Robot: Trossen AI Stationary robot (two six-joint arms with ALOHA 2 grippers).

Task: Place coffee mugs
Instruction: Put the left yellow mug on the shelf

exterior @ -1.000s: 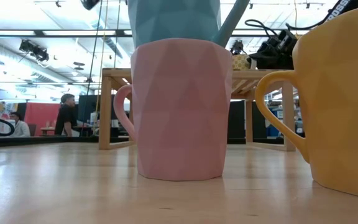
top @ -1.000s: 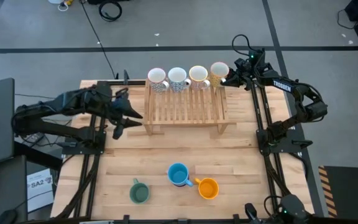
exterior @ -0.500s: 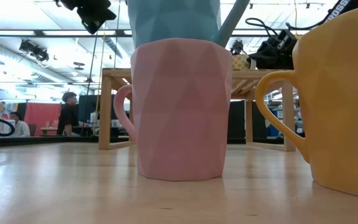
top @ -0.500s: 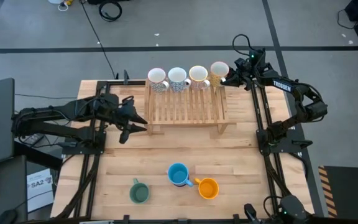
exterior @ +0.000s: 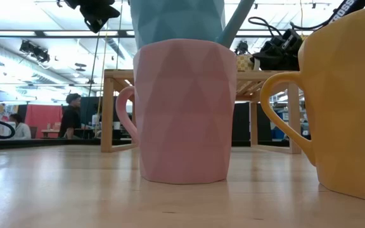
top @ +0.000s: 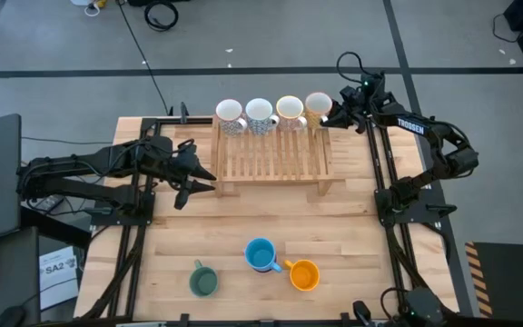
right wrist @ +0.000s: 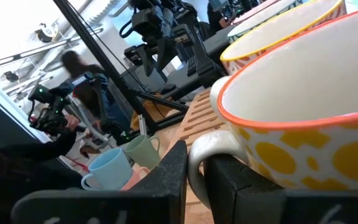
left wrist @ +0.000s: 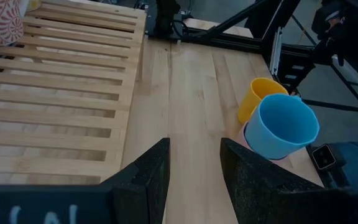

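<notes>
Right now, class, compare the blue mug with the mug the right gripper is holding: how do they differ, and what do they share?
The blue mug stands near the table's front edge, stacked on a pink mug; the yellow-patterned mug sits on the wooden rack at the back. The blue mug is plain and untouched; the patterned one has the right gripper shut on its handle. Both are upright, open-topped and handled.

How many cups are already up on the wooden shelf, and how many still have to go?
Four mugs stand in a row on the wooden rack. The right gripper is shut on the handle of the last one, the yellow-patterned mug. The left gripper hangs open and empty beside the rack. Left on the table: the blue mug stacked in the pink mug, the orange mug and the green mug.
</notes>
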